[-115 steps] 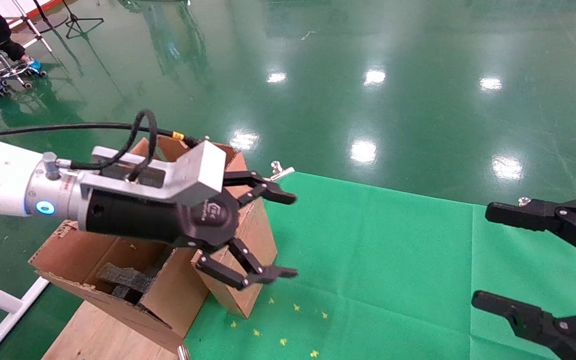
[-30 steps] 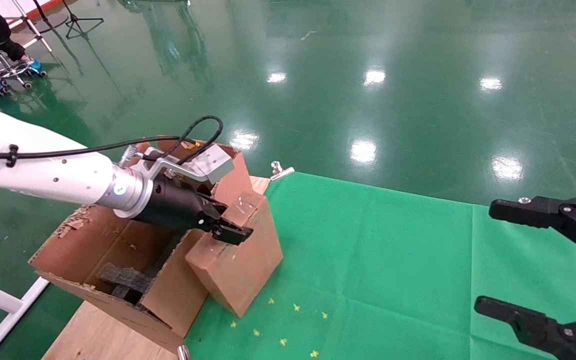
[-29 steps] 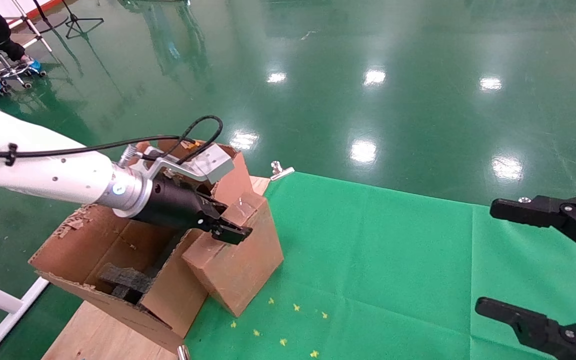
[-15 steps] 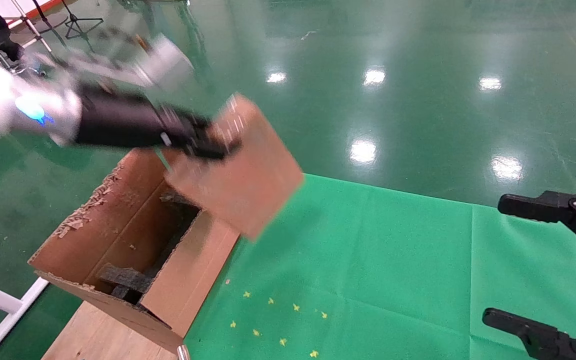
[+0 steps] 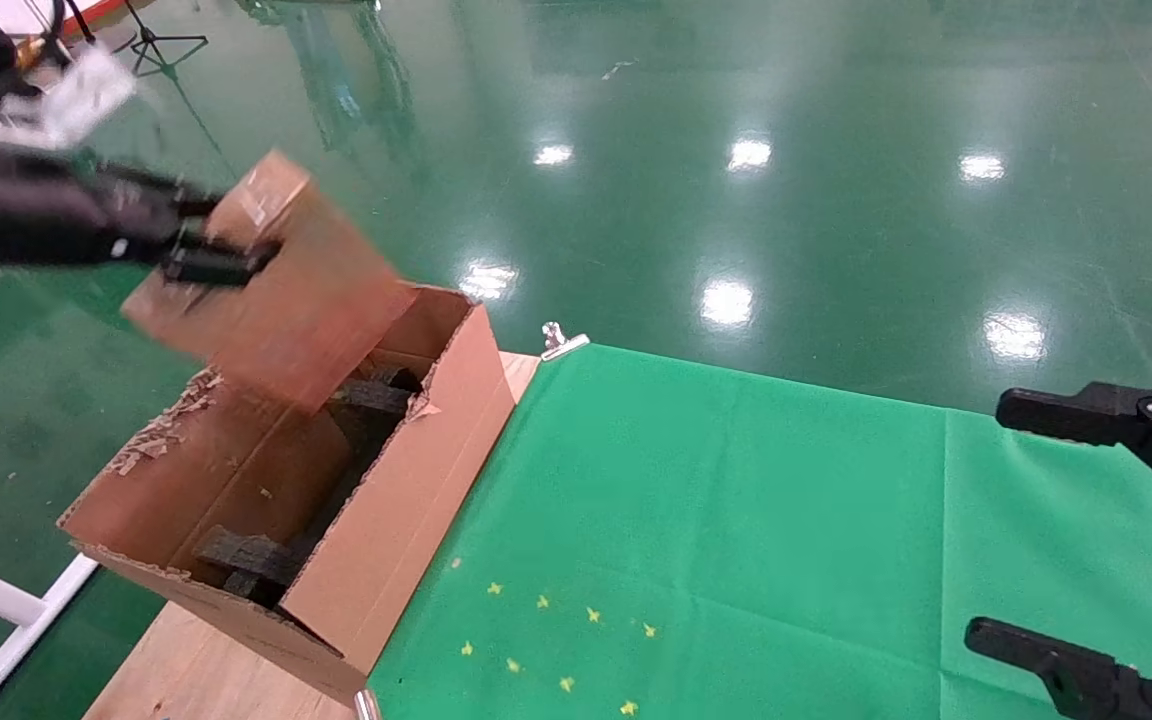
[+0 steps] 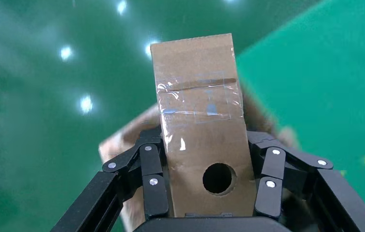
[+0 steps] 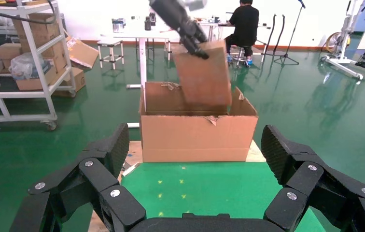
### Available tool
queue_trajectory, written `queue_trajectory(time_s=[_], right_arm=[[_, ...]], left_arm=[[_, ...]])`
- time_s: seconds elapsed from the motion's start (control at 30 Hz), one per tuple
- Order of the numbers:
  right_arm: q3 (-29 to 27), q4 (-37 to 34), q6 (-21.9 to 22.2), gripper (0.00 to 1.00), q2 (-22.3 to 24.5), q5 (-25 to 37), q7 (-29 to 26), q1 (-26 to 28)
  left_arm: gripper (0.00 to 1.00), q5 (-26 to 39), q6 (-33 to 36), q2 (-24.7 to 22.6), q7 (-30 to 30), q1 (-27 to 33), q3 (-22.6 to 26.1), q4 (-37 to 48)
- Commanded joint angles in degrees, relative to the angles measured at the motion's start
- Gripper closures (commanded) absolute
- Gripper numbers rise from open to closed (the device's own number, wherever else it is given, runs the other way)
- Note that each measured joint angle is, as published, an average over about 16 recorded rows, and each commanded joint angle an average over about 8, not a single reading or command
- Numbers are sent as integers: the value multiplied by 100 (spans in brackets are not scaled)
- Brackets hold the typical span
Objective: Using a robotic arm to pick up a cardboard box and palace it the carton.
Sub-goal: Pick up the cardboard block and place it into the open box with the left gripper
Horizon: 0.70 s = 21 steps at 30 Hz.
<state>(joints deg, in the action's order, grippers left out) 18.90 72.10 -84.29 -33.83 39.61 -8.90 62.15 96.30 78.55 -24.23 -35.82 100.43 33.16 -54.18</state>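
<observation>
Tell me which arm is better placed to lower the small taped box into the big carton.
The left. Its pincer is shut on the cardboard box, held above the carton. The right pincer hangs open over the green cloth, far from both.

Bright overhead lamps glare as white spots on the glossy green floor [image 5: 836, 200]; the left gripper [image 5: 206, 255] and box [image 5: 276, 270] are motion-blurred.

A green cloth [image 5: 756, 520] is covering the table, with the carton [image 5: 406, 520] sitting at its left edge and little yellow stars [image 5: 546, 640] lying scattered near the front edge.
</observation>
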Motion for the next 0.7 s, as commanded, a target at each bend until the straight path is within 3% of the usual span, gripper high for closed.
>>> queue_trajectory(time_s=[0.03, 0.3, 0.7], right_arm=[[0, 0, 0, 0, 0, 0, 0, 0], [1, 0, 0, 0, 0, 0, 0, 0], [2, 0, 1, 0, 1, -1, 1, 0]], left_arm=[[100, 68, -86, 41, 377, -95, 37, 443], [100, 276, -634, -161, 1145, -228, 120, 2000], [100, 789, -1354, -598, 1420, -114, 321, 3487]])
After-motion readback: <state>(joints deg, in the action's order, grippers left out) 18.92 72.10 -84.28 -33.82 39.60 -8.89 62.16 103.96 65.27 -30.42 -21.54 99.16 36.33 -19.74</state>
